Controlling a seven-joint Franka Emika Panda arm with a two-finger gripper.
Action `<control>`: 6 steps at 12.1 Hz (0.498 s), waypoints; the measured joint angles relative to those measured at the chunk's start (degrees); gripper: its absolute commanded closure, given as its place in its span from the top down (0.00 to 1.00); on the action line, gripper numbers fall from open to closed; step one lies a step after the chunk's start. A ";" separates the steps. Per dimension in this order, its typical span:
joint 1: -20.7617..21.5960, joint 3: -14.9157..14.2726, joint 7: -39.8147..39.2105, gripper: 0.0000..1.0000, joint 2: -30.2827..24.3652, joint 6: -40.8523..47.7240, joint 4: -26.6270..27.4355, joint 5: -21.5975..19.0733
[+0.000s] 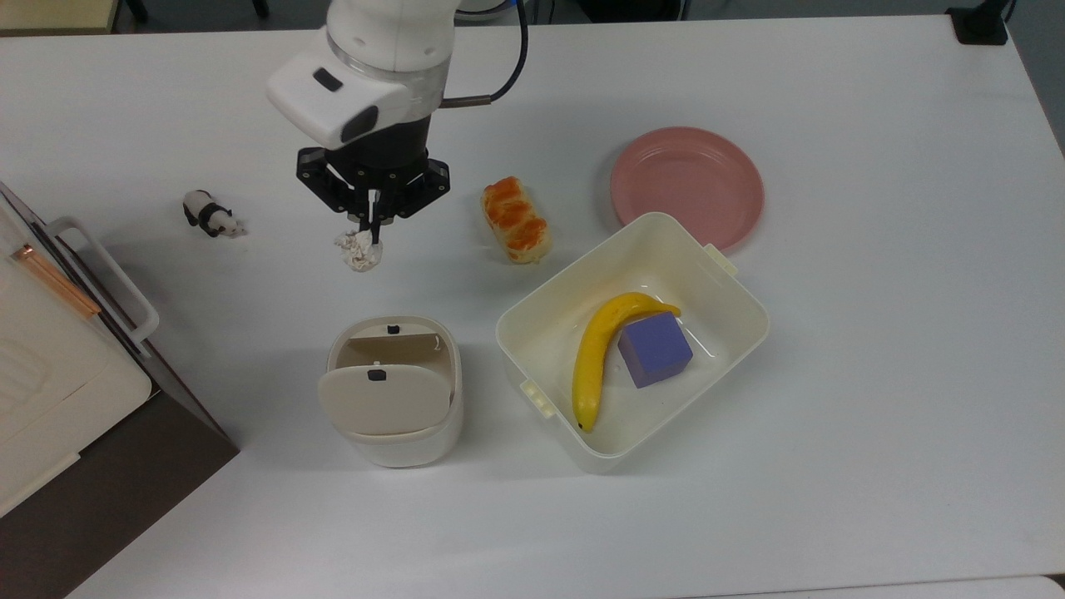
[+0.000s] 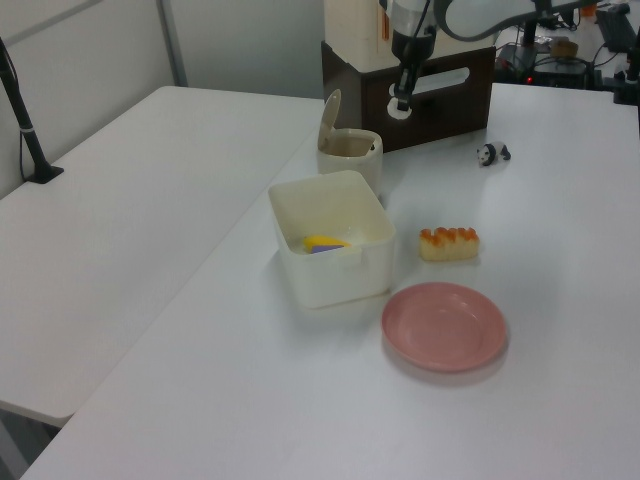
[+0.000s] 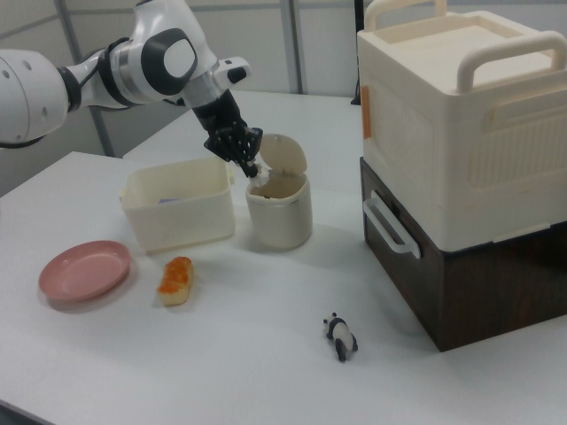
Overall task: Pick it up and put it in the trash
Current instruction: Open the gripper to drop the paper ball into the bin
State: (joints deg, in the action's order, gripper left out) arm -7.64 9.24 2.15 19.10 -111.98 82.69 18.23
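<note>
The black two-finger tool (image 1: 372, 223) is pinching the small crumpled off-white paper ball (image 1: 359, 249), dangling it above the white bench (image 1: 832, 416) — in the top view, just beyond the rounded cream plastic swing-lid bin (image 1: 391, 391), right of the little black-and-white panda figurine (image 1: 211, 215).

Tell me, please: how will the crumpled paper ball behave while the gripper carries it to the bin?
The paper ball looks wrinkled and loosely wadded, so it is probably very light and squashes easily. It hangs below the gripper, pinched at its top, so it might slip or sway. Its uneven shape probably will not roll far if dropped.
</note>
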 measured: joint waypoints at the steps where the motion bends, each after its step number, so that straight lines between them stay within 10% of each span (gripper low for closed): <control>1: -0.06 0.00 2.24 0.00 1.19 0.00 -1.70 0.00; 6: 0.35 0.11 10.28 0.01 11.30 -0.05 -11.36 1.46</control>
State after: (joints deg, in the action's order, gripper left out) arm -7.29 9.35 12.43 30.39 -112.03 71.33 19.69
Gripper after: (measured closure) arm 0.956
